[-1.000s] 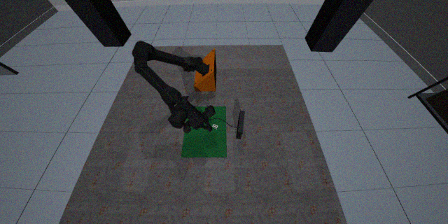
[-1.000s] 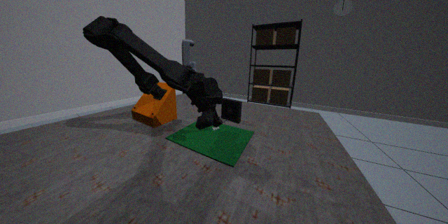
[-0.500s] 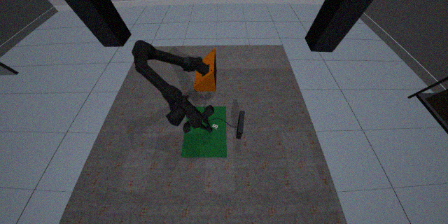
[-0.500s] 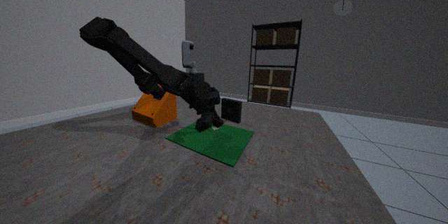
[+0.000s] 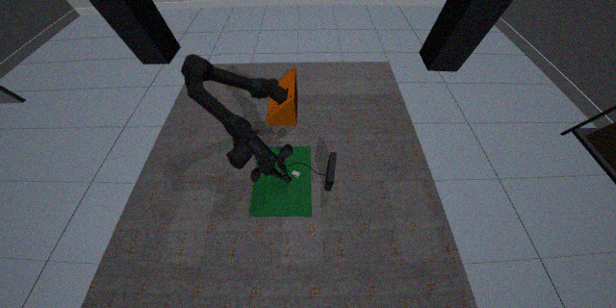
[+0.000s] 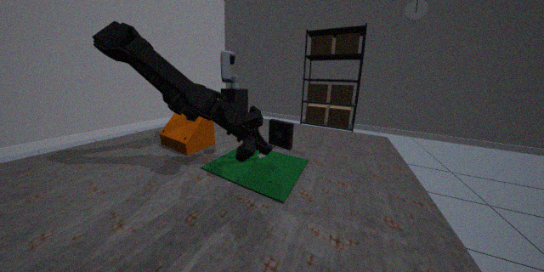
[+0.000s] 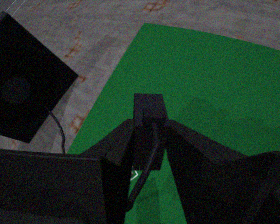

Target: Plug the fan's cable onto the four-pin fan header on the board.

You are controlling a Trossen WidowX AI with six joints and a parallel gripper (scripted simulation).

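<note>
Pincer (image 5: pixel 289 179) (image 6: pixel 257 153) (image 7: pixel 148 127) clamps the black plug (image 7: pixel 150 107), nearly closed; coming down off the mostly hidden header (image 5: pixel 295 173) (image 6: pixel 258 155) (image 7: pixel 134 175) could jam it!

Black jointed arm (image 5: pixel 212 101) (image 6: pixel 161 72), chunky joints, black tool (image 5: pixel 284 173) (image 6: pixel 257 153) (image 7: pixel 148 127)

The worktop (image 5: pixel 356 250) (image 6: pixel 170 221) (image 7: pixel 101 25) is grey-brown, with a faint streaky grain and small reddish marks spread over it. On it the green board (image 5: pixel 289 202) (image 6: pixel 276 176) (image 7: pixel 216 75) lies flat. Just beside one edge of the board, the black fan (image 5: pixel 330 171) (image 6: pixel 281 134) (image 7: pixel 21 85) stands upright, and it does not touch this edge. Near another side of the board, the orange block (image 5: pixel 283 117) (image 6: pixel 204 133) with its sloped face is resting on the worktop, apart from the board.
</note>
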